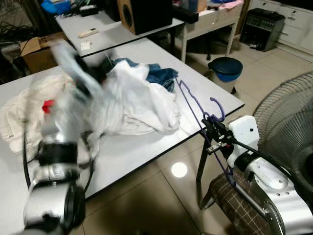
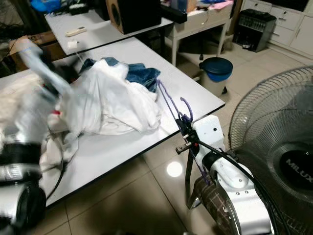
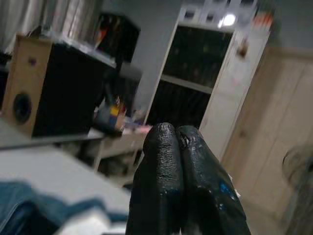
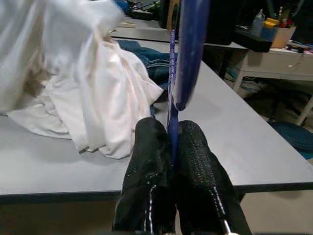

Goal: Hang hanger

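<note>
**Purple hanger pinched at the tabletop's right edge**

The right gripper [image 1: 213, 128] is at the right edge of the white tabletop [image 1: 146, 147], near its front right corner. Its two black fingers [image 4: 146, 166] are pressed together on the thin purple hanger [image 1: 193, 110], pinching the wire just below the hook. The hook curves up above the fingers, and the long side of the hanger runs from the gripper over the tabletop edge toward the pile of clothes. A lower part of the hanger hangs beside the gripper, past the edge, above the tiled floor [image 1: 161, 196].

In the middle of the tabletop lies a heap of white cloth [image 1: 134, 105], crumpled, with a blue denim garment [image 1: 159, 74] behind it, toward the far edge. At the left side of the tabletop there is a cream-coloured cloth [image 1: 19, 115] with something small and red [image 1: 47, 106] on it.

The left gripper [image 3: 178, 142] is raised over the left part of the tabletop, in front of the white heap; the arm is blurred. Its fingers are pressed together and they hold nothing.

Past the far right corner of the tabletop a dark blue bin [image 1: 225, 68] stands on the floor. Behind the table is a second table [image 1: 105, 32] with a black speaker [image 1: 144, 14] and a white remote control [image 1: 88, 33]. At the right a big standing fan [image 2: 274, 156] is close to the robot's right arm. A cardboard box [image 1: 36, 51] stands at the far left.
</note>
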{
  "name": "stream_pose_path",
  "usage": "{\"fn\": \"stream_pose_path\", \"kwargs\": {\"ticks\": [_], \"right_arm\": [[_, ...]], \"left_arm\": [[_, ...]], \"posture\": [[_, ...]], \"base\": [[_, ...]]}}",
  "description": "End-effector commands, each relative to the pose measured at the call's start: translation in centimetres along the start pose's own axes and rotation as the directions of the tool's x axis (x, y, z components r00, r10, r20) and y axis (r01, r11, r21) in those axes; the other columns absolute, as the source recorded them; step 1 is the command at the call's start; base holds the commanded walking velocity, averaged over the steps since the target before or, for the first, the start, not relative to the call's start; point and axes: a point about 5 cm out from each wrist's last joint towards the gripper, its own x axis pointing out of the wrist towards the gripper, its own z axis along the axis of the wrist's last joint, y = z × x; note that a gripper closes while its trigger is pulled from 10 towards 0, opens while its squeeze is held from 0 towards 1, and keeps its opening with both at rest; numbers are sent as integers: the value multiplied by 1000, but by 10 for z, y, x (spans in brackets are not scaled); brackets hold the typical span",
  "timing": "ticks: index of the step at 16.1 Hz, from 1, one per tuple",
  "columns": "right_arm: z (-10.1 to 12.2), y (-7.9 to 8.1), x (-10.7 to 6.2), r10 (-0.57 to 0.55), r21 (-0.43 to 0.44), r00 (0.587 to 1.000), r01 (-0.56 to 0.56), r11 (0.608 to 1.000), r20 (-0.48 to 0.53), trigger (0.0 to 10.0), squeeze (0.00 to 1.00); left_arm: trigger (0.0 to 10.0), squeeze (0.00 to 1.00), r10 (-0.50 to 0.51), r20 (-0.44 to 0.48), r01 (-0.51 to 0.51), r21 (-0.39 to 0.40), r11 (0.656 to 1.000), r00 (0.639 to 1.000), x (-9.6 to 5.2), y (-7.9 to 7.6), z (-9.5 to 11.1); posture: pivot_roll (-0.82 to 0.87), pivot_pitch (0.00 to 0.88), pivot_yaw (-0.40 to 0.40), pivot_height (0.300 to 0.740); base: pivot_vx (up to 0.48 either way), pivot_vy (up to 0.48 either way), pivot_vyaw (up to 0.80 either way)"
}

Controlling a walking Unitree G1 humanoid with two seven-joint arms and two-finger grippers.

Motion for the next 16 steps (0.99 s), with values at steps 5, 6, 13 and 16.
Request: {"fn": "stream_pose_path", "kwargs": {"ticks": [5,6,13,16], "right_arm": [[0,0,-1,-5,3,1000,5,1000,9,10000,0],[1,0,-1,-1,0,1000,1,1000,9,10000,0],[-1,-14,-10,-1,-47,1000,0,999,-9,10000,0],[-2,-11,-13,-2,-44,1000,1,999,-14,10000,0]], "left_arm": [[0,0,-78,-91,72,-68,995,993,-16,0,-7],[0,0,-131,-142,128,-32,991,981,-17,-4,-7],[10000,1000,-68,-681,535,505,678,729,-48,1,-45],[10000,1000,4,-648,536,634,558,762,-42,5,-47]], "posture": [[-51,0,117,740],[-49,0,116,740],[-44,0,118,740],[-61,0,130,740]], "base": [[0,0,0],[0,0,0],[0,0,0],[0,0,0]]}}
